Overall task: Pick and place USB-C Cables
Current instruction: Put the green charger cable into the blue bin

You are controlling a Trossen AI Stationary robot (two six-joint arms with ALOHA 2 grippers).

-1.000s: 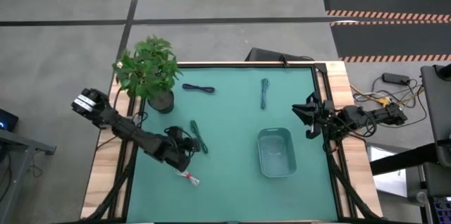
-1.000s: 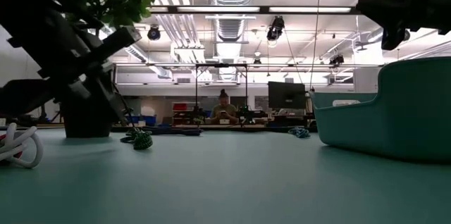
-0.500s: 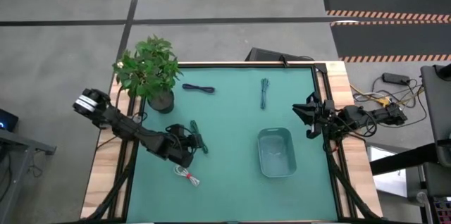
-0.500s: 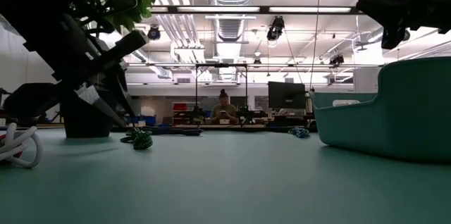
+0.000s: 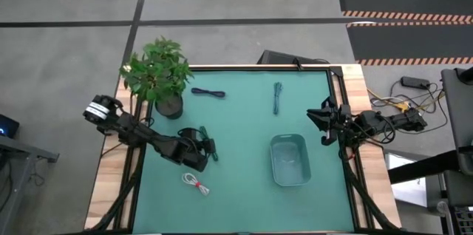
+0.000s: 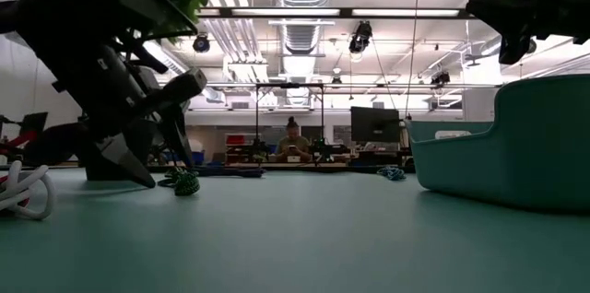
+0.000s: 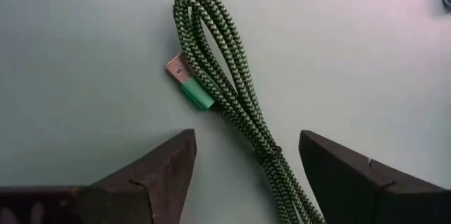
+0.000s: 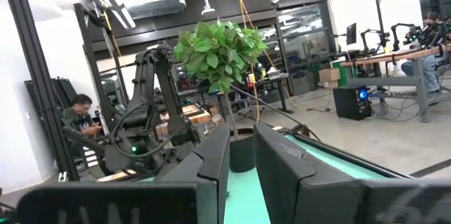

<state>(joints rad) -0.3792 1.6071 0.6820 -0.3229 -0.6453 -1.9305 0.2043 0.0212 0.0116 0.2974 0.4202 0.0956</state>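
Surface, high view: green-topped counter (image 5: pixel 244 191) is seen from above, with a potted plant (image 5: pixel 157 75) at its far left corner and a teal bin (image 5: pixel 288 159) right of centre.
Cables, high view: a dark green cable (image 5: pixel 209 145) is laid at the left end effector (image 5: pixel 202 149); a white cable with a red tie (image 5: pixel 195 184) lies just nearer; a navy cable (image 5: pixel 208 92) and a second green cable (image 5: pixel 277 97) are placed along the far side.
Right arm, high view: the right end effector (image 5: pixel 323 123) is parked at the counter's right edge.
Low view: the left arm is seen lowered beside the green bundle (image 6: pixel 182 182); the white coil (image 6: pixel 26 192) is at the frame's left.
Left wrist view: the fingers (image 7: pixel 158 170) are spread apart, with the braided green cable (image 7: pixel 225 90) lying between them, ungripped.
Right wrist view: the fingers (image 8: pixel 215 160) are held nearly together, on nothing.
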